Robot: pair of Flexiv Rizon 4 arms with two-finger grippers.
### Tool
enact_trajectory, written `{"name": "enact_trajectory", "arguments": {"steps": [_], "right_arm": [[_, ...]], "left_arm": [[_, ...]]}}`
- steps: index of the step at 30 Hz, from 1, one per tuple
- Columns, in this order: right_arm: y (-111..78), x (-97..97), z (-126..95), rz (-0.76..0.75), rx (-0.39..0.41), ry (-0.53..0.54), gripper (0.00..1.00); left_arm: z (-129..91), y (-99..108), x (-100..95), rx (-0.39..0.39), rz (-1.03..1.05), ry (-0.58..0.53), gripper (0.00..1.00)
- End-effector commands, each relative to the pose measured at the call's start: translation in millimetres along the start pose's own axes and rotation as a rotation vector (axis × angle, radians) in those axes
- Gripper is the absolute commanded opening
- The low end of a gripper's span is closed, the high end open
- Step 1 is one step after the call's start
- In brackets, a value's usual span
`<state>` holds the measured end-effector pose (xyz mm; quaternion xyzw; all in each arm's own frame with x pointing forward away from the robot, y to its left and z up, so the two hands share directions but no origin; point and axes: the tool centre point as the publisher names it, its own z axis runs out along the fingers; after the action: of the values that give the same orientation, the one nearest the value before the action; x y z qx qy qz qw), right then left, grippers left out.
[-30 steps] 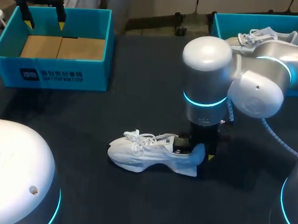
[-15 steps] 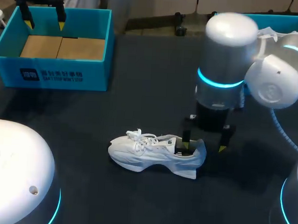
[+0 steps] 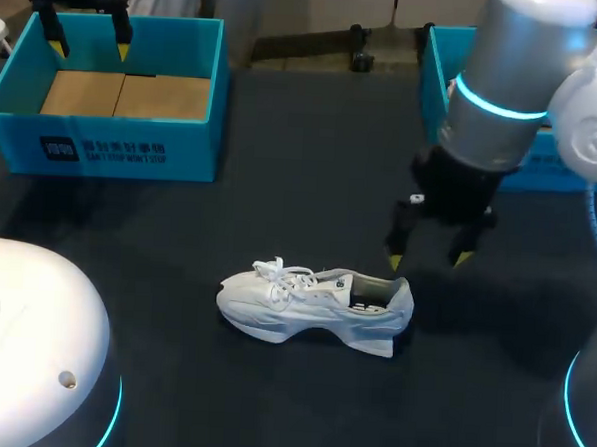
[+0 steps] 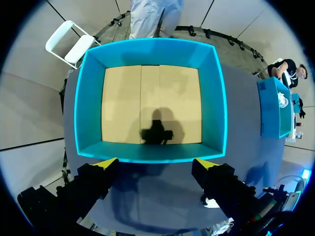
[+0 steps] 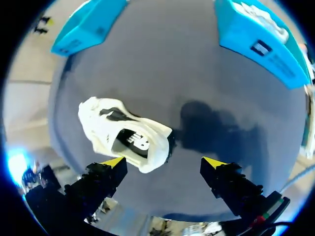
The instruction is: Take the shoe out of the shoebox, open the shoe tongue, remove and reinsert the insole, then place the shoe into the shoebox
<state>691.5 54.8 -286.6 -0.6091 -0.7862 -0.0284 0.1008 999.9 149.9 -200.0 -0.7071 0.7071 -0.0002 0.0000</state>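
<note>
Head view: right gripper (image 3: 427, 258) hung open and empty, just above and beside the heel of the white shoe (image 3: 309, 304). The shoe lay on its sole on the dark surface (image 3: 279, 212), out of the box, insole seemingly in place. Return to the shoebox (image 3: 102, 148) was left. Left gripper (image 3: 89, 44) hung open, empty, over that box, possibly in the way. Second box (image 3: 435, 50) sat far right.

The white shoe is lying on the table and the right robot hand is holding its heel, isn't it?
Not quite. The shoe does lie on the table, but the right gripper isn't holding its heel. Its fingers hang open, apart from the shoe, touching nothing. The head view shows this.
</note>
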Motion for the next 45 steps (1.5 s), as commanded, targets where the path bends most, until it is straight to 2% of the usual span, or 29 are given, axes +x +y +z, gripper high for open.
{"name": "enact_trajectory", "arguments": {"steps": [1, 3, 4, 15, 16, 18, 20, 22, 26, 28, 31, 34, 38, 41, 42, 45], "right_arm": [[-14.6, -16.1, -6.7, -0.27, -0.091, 0.251, 1.0], [-18.6, -20.7, -4.9, -0.406, -0.144, 0.269, 1.0], [-18.7, -20.1, -2.3, -0.434, -0.127, 0.251, 1.0], [-18.7, -20.1, -2.3, -0.434, -0.127, 0.251, 1.0], [-17.2, -18.1, -2.7, -0.499, -0.174, 0.304, 1.0], [-15.1, -29.7, -4.1, -0.563, -0.262, 0.342, 1.0], [-14.7, -49.2, -6.9, -0.666, -0.356, 0.508, 1.0], [-16.0, -63.7, -9.9, -0.749, -0.428, 0.619, 1.0], [-15.6, -80.5, -11.0, -0.877, -0.527, 0.722, 1.0], [-15.3, -85.5, -10.9, -0.946, -0.582, 0.803, 1.0], [-11.5, -88.2, -6.6, -1.025, -0.636, 0.87, 1.0], [-6.7, -86.4, -1.2, -1.081, -0.68, 0.885, 1.0], [-1.1, -78.2, 1.1, -1.134, -0.74, 0.847, 1.0], [3.6, -70.1, 4.5, -1.139, -0.749, 0.82, 1.0], [6.1, -66.9, 7.6, -1.115, -0.71, 0.789, 1.0], [6.1, -66.9, 7.6, -1.115, -0.71, 0.789, 1.0]], "left_arm": [[0.0, -0.1, 0.0, 0.0, 0.0, 0.0, 1.0], [0.0, -0.1, 0.0, 0.0, 0.0, 0.0, 1.0], [0.0, -0.1, 0.0, 0.0, 0.0, 0.0, 1.0], [0.0, -0.1, 0.0, 0.0, 0.0, 0.0, 1.0], [0.0, -0.1, 0.0, 0.0, 0.0, 0.0, 1.0], [0.0, -0.1, 0.0, 0.0, 0.0, 0.0, 1.0], [0.0, -0.1, 0.0, 0.0, 0.0, 0.0, 1.0], [0.0, -0.1, 0.0, 0.0, 0.0, 0.0, 1.0], [0.0, -0.1, 0.0, 0.0, 0.0, 0.0, 1.0], [0.0, -0.1, 0.0, 0.0, 0.0, 0.0, 1.0], [0.0, -0.1, 0.0, 0.0, 0.0, 0.0, 1.0], [0.0, -0.1, 0.0, 0.0, 0.0, 0.0, 1.0], [0.0, -0.1, 0.0, 0.0, 0.0, 0.0, 1.0], [0.0, -0.1, 0.0, 0.0, 0.0, 0.0, 1.0], [0.0, -0.1, 0.0, 0.0, 0.0, 0.0, 1.0], [0.0, -0.1, 0.0, 0.0, 0.0, 0.0, 1.0]]}}
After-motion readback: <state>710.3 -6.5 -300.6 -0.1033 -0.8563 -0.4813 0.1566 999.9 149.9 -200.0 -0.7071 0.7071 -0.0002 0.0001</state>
